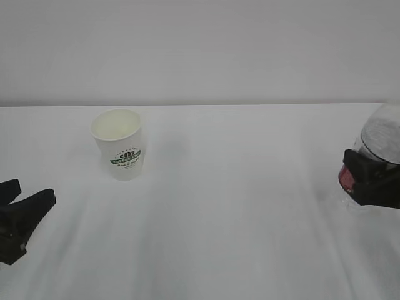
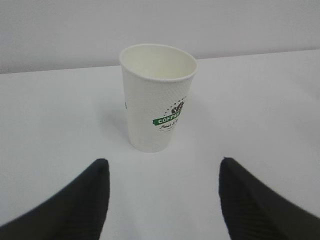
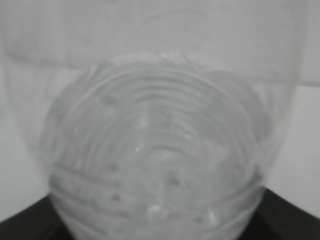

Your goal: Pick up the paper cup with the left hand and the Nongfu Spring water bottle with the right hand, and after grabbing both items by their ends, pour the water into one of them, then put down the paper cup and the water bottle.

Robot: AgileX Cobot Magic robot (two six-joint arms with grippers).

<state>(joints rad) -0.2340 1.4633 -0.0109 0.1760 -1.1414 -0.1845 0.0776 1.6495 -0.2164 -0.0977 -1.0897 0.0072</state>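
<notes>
The paper cup [image 1: 119, 144] stands upright and empty on the white table, with its green logo facing forward; it also shows in the left wrist view [image 2: 157, 100]. My left gripper [image 1: 19, 212] [image 2: 161, 195] is open, low at the left edge, a short way in front of the cup with nothing between its fingers. The Nongfu Spring water bottle [image 1: 380, 140] [image 3: 155, 150] is at the far right edge. My right gripper [image 1: 369, 178] sits around it at the red label. The bottle hides the fingertips, so contact is unclear. No water stream shows.
The white table [image 1: 237, 206] runs back to a plain white wall. Bare tabletop lies between the cup and the bottle.
</notes>
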